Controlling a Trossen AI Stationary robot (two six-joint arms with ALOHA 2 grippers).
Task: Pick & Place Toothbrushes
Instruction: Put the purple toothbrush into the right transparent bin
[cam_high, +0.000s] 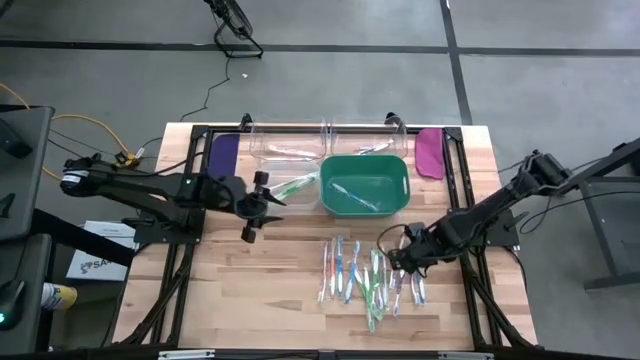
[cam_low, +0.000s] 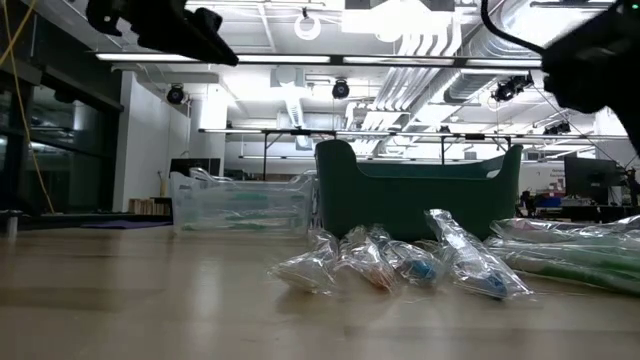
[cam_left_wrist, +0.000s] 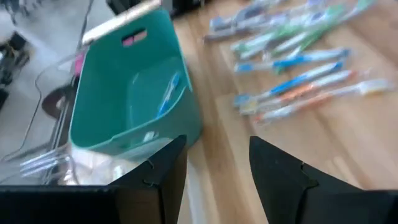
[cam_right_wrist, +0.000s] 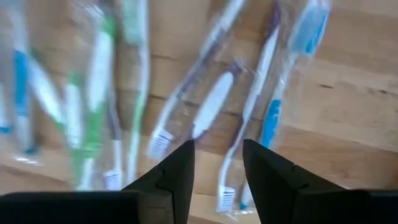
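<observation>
We are looking straight down on the tabletop; level across it; wrist cameras are facing close. All are sharing the toothbrushes.

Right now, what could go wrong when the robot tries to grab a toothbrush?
The toothbrushes lie packed side by side in crinkly clear wrappers, so the open right claw hovering over them might pinch two at once, or a wrapper might slip free. The open left claw sits close beside the green bin, so it might bump it.
</observation>
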